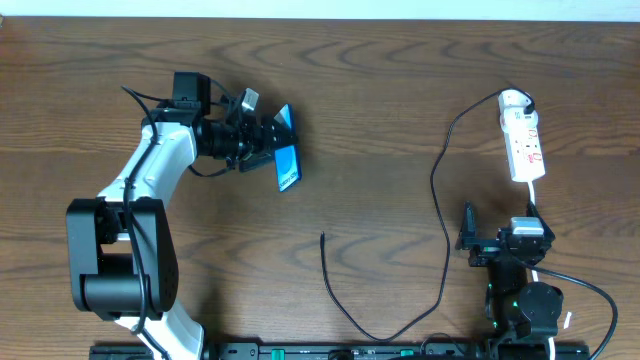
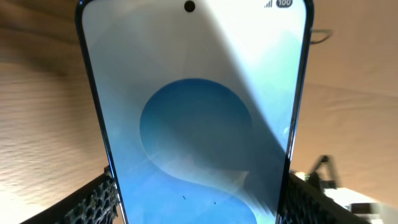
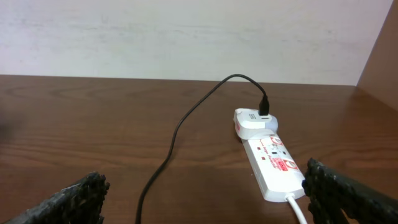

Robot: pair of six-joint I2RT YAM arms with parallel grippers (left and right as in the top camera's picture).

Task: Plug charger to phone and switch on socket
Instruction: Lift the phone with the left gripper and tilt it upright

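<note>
phone (image 2: 196, 124) | fills view (blue blob, 100 at top) | 2 pads (image 2: 93, 202) grip its edges

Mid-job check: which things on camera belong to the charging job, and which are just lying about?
Job: phone, charger cable, socket strip, white adapter on its end.
Not part of it: robot's thick black cable, wooden table.

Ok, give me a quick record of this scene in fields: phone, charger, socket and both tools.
phone: in the left tool, tilted, screen lit blue
left tool: closed on the phone's edges
right tool: open, empty, facing the socket
charger: one end plugged in at the socket's rounded end; free tip lying on the table, not in the phone
socket: flat on the table; switch state unclear
</note>
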